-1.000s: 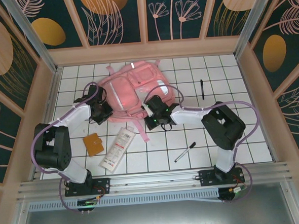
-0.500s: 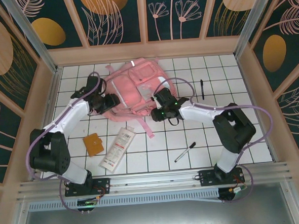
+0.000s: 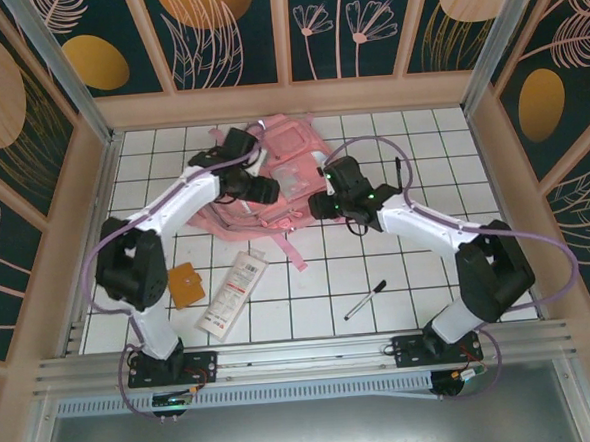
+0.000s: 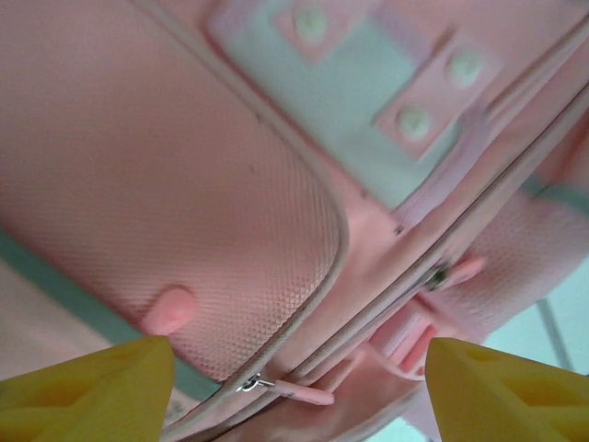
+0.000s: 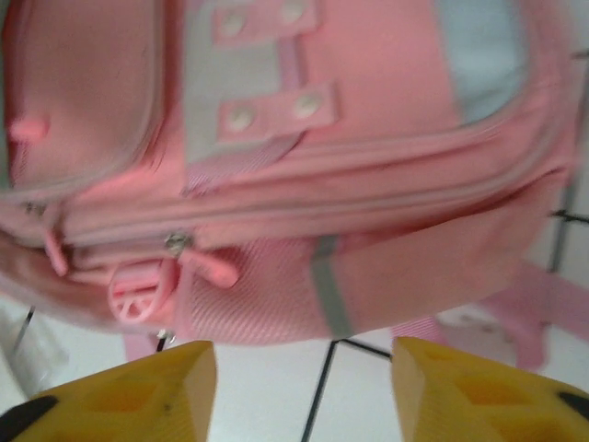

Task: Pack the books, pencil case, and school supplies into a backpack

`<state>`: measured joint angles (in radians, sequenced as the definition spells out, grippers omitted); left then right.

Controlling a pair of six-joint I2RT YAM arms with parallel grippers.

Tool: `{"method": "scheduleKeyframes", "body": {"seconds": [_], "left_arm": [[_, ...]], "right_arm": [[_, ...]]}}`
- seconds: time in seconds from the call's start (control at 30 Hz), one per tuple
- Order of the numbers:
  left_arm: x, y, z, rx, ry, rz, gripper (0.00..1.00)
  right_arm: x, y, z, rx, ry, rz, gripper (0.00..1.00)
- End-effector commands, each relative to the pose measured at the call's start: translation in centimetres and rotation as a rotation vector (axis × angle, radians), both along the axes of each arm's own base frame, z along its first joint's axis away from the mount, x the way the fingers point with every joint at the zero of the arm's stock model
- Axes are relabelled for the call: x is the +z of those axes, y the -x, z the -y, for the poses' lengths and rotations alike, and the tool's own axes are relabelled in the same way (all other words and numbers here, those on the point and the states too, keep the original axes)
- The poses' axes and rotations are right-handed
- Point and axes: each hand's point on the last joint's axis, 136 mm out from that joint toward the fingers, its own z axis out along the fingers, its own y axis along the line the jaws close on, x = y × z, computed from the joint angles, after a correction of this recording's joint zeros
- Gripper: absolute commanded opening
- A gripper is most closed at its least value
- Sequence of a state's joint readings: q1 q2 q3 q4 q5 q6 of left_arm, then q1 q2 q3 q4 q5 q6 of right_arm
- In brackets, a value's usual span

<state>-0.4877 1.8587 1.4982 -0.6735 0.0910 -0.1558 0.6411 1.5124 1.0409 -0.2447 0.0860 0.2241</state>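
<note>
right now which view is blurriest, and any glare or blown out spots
Top external: sharp and evenly lit, the backpack crisp, only soft shadows under the arms. Left wrist: the mesh on the backpack resolves, but the yellow fingers are out of focus. Right wrist: blurriest, the whole backpack smeared, the table tiles washed pale.

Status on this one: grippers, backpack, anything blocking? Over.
Jaws open, empty: left gripper, right gripper, both at the backpack. Its zips look closed. On the table, unpacked: pencil case, near pen, far pen. Nothing blocking.
</note>
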Motion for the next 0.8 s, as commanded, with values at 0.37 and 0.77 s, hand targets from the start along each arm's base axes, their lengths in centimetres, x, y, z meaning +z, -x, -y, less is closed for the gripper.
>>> {"method": "scheduleKeyframes", "body": {"seconds": [0.37,0.77], "left_arm": [[-6.3,-3.1,-2.7,0.010,-0.294,0.011,0.59],[3.9,-4.8,1.1,0.003,-0.072,0.095,0.00]], "right_arm": [[2.8,-0.7,-0.7,0.001,-0.162,-0.012,0.77],[-1.1,0.7,-5.3,0.512,-0.048,-0.082,0.73]]}}
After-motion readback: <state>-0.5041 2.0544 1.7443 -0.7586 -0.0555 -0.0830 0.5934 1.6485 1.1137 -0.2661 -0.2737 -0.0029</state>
